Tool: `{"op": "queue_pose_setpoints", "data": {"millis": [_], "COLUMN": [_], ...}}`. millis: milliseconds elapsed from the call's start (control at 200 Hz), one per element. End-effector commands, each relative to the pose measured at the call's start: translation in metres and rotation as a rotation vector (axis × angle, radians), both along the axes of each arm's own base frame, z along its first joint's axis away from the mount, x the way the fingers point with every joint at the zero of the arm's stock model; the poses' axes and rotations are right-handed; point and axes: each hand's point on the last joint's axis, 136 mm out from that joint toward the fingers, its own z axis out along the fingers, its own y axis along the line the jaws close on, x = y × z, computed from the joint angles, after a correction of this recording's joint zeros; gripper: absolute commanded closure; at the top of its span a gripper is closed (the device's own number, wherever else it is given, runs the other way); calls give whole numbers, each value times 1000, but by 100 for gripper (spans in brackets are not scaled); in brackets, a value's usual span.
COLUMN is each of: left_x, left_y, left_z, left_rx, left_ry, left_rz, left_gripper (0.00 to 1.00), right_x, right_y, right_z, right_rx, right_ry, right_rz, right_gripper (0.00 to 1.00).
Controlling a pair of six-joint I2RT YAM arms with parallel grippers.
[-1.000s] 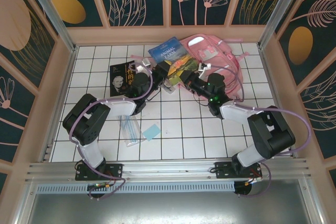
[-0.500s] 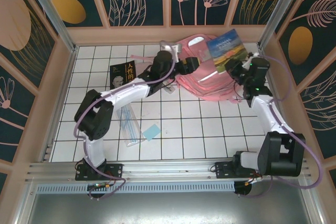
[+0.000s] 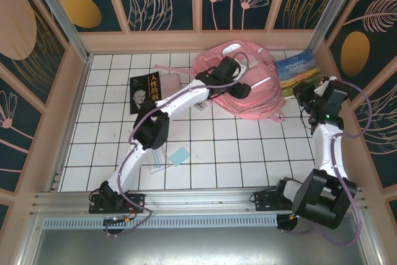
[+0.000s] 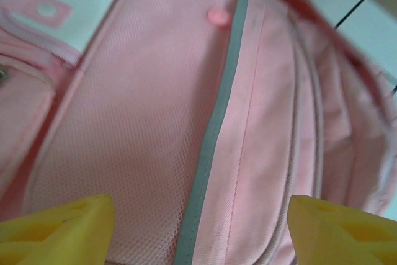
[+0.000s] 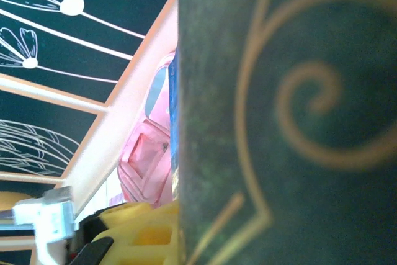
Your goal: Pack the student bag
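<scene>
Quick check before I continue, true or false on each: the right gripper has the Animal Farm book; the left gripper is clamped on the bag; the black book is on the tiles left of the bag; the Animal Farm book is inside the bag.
1. The right gripper holds the Animal Farm book. True.
2. The left gripper is clamped on the student bag. False: its jaws stand open over the bag's pink fabric, with nothing between them.
3. The black book lies on the tiles to the left of the bag. True.
4. The Animal Farm book is inside the bag. False: it is outside, to the right of the bag by the right wall, in the right gripper.
</scene>
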Motion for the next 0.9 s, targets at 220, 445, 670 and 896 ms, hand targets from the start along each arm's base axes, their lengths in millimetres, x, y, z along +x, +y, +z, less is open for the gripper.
{"op": "queue_pose_setpoints", "data": {"millis": [220, 445, 670, 896], "left_x": [-15, -6, 24, -4], "left_y": [-26, -16, 8, 19], "left_z": [-31, -76, -111, -161], "left_rx": [92, 214, 387, 467], "left_ry": [-80, -99, -217, -89], "left_rz": [-137, -107, -6, -119], "left_gripper": [23, 21, 21, 33], "right_x": [-5, -6, -8, -8], "right_y": [14, 16, 19, 17], "right_z": [5, 4, 7, 12], "right_rx": [8, 11, 22, 14], "right_ry": [-61, -55, -58, -62], "right_rz": [85, 97, 108, 97], "right_gripper": [100, 100, 100, 100]}}
